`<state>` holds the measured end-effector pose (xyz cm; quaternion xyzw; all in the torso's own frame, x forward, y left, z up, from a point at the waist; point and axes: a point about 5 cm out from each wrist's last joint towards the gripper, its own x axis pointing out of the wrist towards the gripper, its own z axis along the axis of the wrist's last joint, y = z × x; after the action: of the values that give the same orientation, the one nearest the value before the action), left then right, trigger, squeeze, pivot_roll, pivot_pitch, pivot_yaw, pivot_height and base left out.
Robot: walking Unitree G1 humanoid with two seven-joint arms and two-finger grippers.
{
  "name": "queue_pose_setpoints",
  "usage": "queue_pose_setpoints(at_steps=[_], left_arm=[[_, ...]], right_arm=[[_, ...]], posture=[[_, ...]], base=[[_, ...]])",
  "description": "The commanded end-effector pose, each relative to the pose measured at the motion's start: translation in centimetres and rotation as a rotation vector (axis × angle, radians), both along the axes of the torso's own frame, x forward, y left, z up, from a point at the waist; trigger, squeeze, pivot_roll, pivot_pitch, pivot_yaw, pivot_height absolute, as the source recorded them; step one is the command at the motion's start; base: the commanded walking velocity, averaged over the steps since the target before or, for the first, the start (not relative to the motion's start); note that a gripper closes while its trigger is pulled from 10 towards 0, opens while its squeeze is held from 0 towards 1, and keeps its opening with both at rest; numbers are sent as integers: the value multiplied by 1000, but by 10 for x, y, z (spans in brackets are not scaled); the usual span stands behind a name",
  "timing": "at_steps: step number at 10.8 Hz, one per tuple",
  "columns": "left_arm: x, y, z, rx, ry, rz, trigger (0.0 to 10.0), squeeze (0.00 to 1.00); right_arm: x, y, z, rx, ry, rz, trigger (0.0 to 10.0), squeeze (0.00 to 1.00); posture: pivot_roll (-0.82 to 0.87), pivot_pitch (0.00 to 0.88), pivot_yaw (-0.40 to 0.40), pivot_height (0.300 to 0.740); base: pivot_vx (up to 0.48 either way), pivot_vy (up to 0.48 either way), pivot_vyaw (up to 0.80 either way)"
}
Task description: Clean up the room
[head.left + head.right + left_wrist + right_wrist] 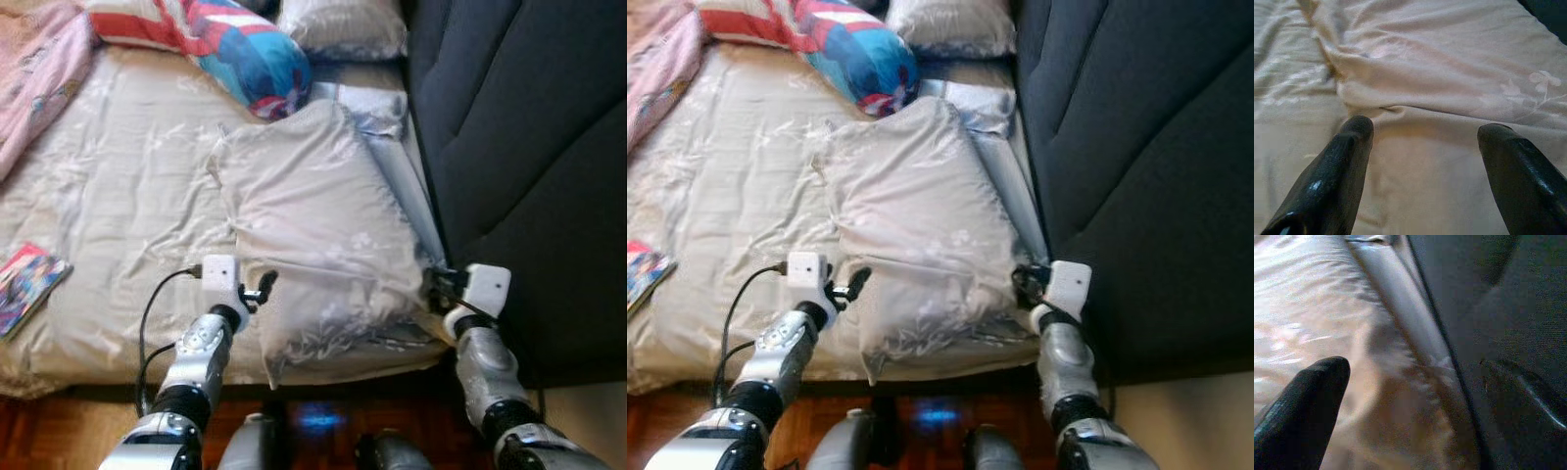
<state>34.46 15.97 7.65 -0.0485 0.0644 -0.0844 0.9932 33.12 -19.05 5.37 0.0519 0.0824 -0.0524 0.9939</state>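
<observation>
A large beige floral pillow point(313, 225) lies across the bed, its near edge hanging over the mattress edge. My left gripper point(257, 292) is at the pillow's near left edge. In the left wrist view it point(1422, 137) is open, its fingers point(1347, 161) spread just above the pillow fabric. My right gripper point(436, 284) is at the pillow's near right corner, beside the dark headboard point(529, 147). In the right wrist view it point(1415, 382) is open, one finger over the pillow and the other against the dark panel.
A red, white and blue cushion point(245, 49) and a grey pillow point(343, 27) lie at the far end. A pink blanket point(34, 69) covers the far left. A colourful book point(24, 284) rests on the beige sheet point(118, 196). Wooden floor point(59, 421) lies below.
</observation>
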Motion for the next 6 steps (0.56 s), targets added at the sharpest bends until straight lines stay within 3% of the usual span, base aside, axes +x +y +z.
queue_pose_setpoints(at_steps=[1,3,6], left_arm=[[-5,3,-7,21,18,-2,10000,0],[-5,3,-7,26,18,-5,10000,0],[-2,3,-3,30,7,-6,10000,0]], right_arm=[[-6,0,-8,0,21,-4,10000,0],[-8,2,-10,5,18,-5,10000,0],[-9,11,-12,19,21,5,10000,0]], posture=[[64,293,5,714],[64,288,6,714],[63,280,4,714]], base=[[0,0,0],[0,0,0],[291,0,0]])
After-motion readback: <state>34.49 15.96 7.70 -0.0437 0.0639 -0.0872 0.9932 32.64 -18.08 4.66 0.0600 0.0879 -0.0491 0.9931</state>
